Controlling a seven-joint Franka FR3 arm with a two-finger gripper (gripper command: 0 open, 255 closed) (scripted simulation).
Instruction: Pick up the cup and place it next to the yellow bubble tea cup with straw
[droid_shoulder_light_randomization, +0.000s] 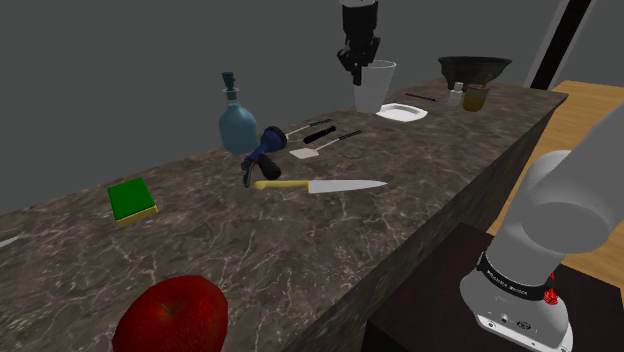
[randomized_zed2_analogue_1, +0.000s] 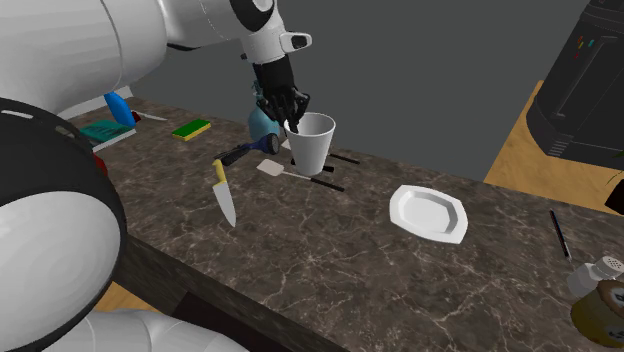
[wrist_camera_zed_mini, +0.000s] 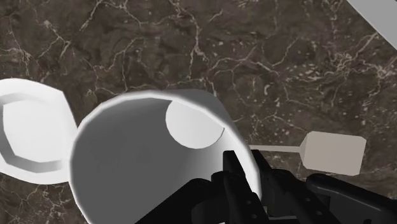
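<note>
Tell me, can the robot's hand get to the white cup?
Yes, it looks that way: the gripper is at the cup, clasping its rim from above. Nothing stands in between; the plate, spatula and knife lie on the counter off to the sides.

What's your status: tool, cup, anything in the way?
Tool shut on white cup at its rim. Cup upright. Possible obstacle: white plate on the counter between it and the yellowish cup.
</note>
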